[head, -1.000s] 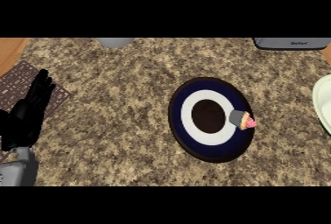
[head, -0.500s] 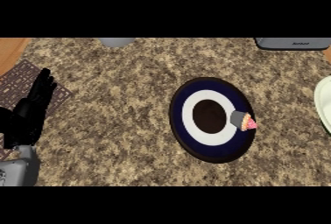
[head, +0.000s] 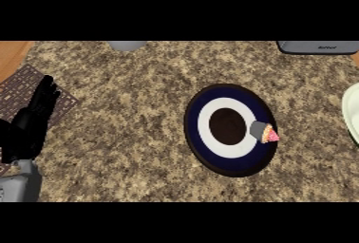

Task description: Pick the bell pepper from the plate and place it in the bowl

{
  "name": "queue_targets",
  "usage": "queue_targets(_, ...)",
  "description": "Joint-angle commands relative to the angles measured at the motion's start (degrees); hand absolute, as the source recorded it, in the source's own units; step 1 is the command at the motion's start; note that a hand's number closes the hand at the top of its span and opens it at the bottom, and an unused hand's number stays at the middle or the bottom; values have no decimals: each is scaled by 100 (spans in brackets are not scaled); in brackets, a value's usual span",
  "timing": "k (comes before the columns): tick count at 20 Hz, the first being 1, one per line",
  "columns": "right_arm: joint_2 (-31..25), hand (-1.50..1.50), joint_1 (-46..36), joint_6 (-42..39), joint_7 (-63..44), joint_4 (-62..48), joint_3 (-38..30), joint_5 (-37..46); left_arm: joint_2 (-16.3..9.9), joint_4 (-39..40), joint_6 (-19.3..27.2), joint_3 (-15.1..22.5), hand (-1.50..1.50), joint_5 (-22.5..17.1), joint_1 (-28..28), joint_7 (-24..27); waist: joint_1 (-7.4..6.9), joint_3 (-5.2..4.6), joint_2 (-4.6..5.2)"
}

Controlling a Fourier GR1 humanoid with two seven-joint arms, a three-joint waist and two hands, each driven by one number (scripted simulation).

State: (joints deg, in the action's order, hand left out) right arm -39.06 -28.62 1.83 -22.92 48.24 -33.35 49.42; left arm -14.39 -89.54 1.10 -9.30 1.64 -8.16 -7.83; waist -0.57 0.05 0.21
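A dark blue plate (head: 210,159) with a white ring and a dark centre lies on the counter, right of the middle. On its right side rests a small item with a grey base and a pink and orange top (head: 264,132); it looks more like a cupcake than a bell pepper. The pale bowl (head: 353,116) is cut off by the right edge. My left hand (head: 29,127) rests open at the far left, fingers up, well away from the plate. The right hand does not show.
A brown woven mat (head: 21,88) lies under and behind the left hand. A grey vessel (head: 127,45) sits at the back edge, and a grey appliance (head: 319,47) at the back right. Speckled stone counter (head: 126,118) spreads between hand and plate.
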Motion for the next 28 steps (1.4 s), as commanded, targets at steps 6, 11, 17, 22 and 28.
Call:
queue_targets(6, 157, -150, -80, 451, 1547, -518, -1033, -1397, -31, 182, 8, -112, 0, -30, -202, -101, 78, 8, -3)
queue_targets(11, 240, -150, -164, 825, 2267, -77, -2228, -2653, 91, -80, 167, -4, 0, 114, 25, -157, 176, 16, -58)
queue_targets(17, -240, -150, 788, -413, 2042, 414, -3016, -3727, 162, -553, 113, 114, 0, 133, 348, -206, 146, -5, -61)
queue_targets(22, -24, -150, 2178, -1529, 2047, 1171, -3740, -4510, 30, -226, -55, -70, 0, 0, 288, -48, 242, -11, -66)
queue_targets(28, 12, -150, 3001, -2774, 1973, 1327, -4464, -5621, 9, 123, -33, -169, 0, 11, -18, 103, 203, -11, -43)
